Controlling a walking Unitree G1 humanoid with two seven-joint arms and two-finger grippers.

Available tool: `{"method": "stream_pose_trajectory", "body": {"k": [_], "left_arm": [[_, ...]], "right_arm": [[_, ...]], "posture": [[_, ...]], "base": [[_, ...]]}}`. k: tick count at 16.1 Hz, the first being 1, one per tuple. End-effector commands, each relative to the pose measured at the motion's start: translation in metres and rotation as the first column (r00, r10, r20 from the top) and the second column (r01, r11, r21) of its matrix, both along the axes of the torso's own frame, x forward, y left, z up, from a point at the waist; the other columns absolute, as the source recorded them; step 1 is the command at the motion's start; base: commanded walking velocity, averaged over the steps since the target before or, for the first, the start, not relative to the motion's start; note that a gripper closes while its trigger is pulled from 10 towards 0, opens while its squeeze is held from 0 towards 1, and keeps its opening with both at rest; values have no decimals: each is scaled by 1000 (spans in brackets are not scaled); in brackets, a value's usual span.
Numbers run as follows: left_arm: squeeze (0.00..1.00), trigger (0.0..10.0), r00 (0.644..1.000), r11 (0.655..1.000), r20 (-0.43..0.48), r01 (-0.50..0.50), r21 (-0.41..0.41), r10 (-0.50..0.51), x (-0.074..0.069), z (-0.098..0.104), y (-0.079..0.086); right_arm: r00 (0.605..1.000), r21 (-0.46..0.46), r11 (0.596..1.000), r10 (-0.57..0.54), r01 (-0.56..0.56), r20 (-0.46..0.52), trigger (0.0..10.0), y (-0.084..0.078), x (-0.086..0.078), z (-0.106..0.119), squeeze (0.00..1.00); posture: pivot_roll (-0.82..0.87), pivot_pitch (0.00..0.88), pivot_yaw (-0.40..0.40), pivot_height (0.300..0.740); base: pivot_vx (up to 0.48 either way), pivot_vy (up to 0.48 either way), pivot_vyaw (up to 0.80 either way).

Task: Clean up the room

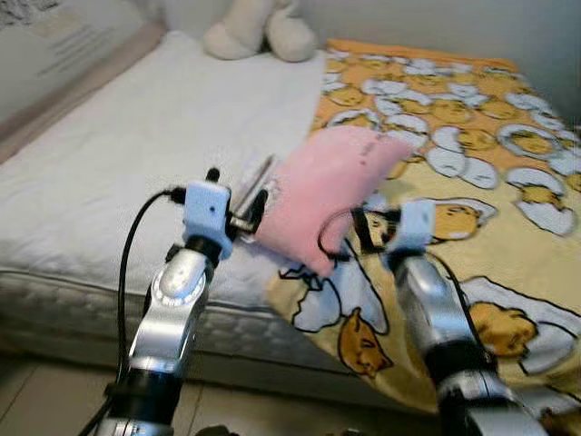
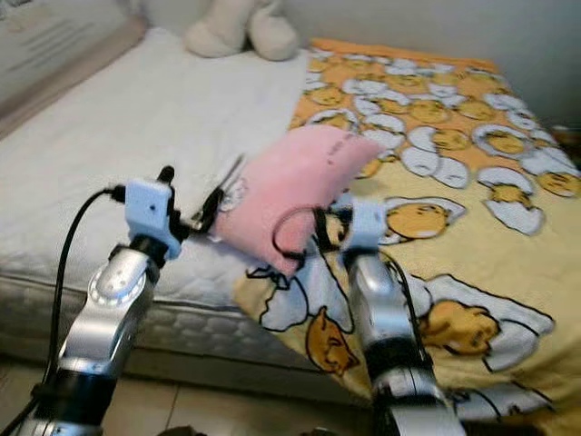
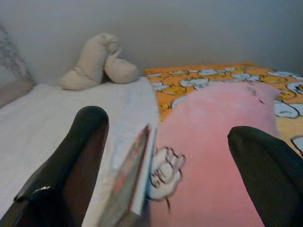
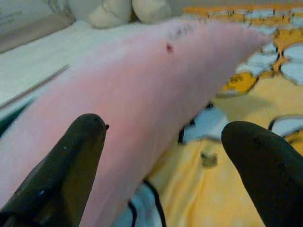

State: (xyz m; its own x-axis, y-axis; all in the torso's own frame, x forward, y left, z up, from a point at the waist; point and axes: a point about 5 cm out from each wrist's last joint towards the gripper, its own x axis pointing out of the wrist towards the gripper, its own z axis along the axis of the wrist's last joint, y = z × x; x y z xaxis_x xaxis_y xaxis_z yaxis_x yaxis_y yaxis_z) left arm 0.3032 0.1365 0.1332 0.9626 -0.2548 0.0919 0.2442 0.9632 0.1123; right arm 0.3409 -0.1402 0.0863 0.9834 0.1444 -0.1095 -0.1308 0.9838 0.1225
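pink pillow (image 1: 329, 193), blurred, partly behind right gripper (image 4: 165, 156)

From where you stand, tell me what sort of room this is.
Most likely a bedroom. A bed with a white mattress is before me, half covered by a yellow cartoon-print blanket. A pink pillow lies on it, and a cream plush toy sits at the far end by the wall.

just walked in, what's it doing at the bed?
The robot stands at the bed edge with both arms reaching for the pink pillow. The left hand and right hand are both open, one at each side of its near end, neither gripping yet. A thin book lies on the mattress beside it.
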Motion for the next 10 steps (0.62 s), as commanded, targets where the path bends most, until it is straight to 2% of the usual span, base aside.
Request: {"method": "stream_pose_trajectory", "body": {"k": [1,2,5,6,7,8,9,10], "left_arm": [[0,10000,1000,1000,6,16,-2,-16,-5,1,-4],[0,10000,1000,1000,-1,22,-7,-22,-9,0,-6],[0,10000,999,1000,-30,18,4,-18,-22,-4,-2],[0,10000,999,1000,-39,4,19,-3,-32,-5,4],[0,10000,999,1000,-43,-2,20,3,-35,-4,6],[0,10000,999,998,-47,-19,52,21,-50,0,15],[0,10000,998,998,-51,-24,60,27,-52,0,17],[0,10000,997,997,-67,-35,72,40,-62,4,20]], "right_arm": [[1000,-9,1000,29,-29,9,10000,7,4,4,0],[1000,19,999,31,-31,5,10000,11,8,8,0],[996,122,991,68,-60,-61,10000,33,15,5,0],[992,127,990,78,-65,-99,10000,42,14,-1,0],[991,130,989,82,-67,-110,10000,46,14,-3,0],[987,122,989,97,-81,-132,10000,60,13,-5,0],[986,112,991,94,-79,-137,10000,61,14,-6,0],[985,61,997,66,-57,-161,10000,61,17,-6,0]], "posture": [[25,0,-49,740],[22,0,-50,740],[47,91,-50,740],[89,137,-46,740],[97,144,-46,740],[153,205,-43,740],[153,205,-43,740],[198,262,-18,740]], "base": [[0,0,0],[0,0,0],[0,0,0],[0,0,0],[0,0,0],[0,0,0],[0,0,0],[0,0,0]]}}
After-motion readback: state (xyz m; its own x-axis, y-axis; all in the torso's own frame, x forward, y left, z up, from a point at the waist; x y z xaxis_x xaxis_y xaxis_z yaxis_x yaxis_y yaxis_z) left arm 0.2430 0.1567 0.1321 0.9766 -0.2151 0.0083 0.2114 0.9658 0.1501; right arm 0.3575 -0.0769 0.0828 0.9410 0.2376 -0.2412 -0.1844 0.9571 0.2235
